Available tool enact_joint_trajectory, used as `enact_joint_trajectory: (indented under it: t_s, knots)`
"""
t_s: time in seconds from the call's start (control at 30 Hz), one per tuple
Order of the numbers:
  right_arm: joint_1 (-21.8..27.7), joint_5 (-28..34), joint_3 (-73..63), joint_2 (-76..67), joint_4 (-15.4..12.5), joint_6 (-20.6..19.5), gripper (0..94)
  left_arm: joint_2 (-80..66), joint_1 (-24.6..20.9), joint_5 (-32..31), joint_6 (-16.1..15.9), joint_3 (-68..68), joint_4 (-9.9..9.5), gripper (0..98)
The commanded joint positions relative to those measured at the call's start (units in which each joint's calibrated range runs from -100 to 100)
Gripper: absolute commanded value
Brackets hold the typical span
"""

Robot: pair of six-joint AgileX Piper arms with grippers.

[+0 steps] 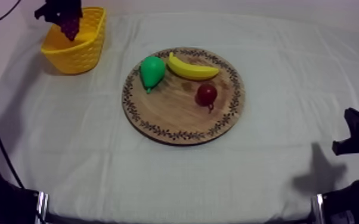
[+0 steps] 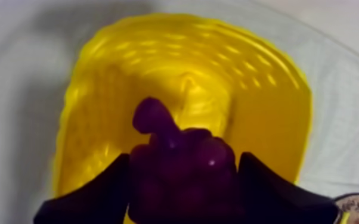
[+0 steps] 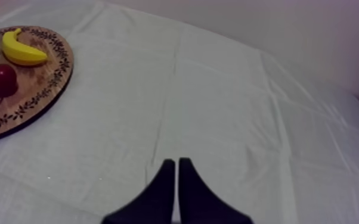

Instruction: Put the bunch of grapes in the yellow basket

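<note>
Here, grapes inside left tool.

The cloth-covered counter carried a round wooden board; the yellow basket stood well apart, far-left of that board.
</note>
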Motion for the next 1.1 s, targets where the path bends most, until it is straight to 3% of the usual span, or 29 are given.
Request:
enact_joint_trajectory:
  t_s: [0.0, 0.37, 0.57, 0.77, 1.07]
  knots:
    - [0.03, -0.01, -0.01, 0.02, 0.0, 0.0, 0.3, 3.07, -0.06, -0.03, -0.03, -1.49, 0.16, 48.7]
    - [0.03, -0.01, -0.01, 0.02, 0.0, 0.0, 0.3, 4.23, -0.3, -2.44, -0.53, -0.78, 1.17, 53.6]
    - [0.03, -0.01, -0.01, 0.02, 0.0, 0.0, 0.3, 2.69, -0.22, -5.52, -0.39, 1.87, 1.45, 73.7]
    - [0.03, -0.01, -0.01, 0.02, 0.0, 0.0, 0.3, 1.72, -0.05, -8.41, -1.76, 3.89, 1.58, 85.9]
    - [0.03, -0.01, -0.01, 0.02, 0.0, 0.0, 0.3, -1.0, 0.17, -10.11, -1.82, 7.6, 1.61, 87.3]
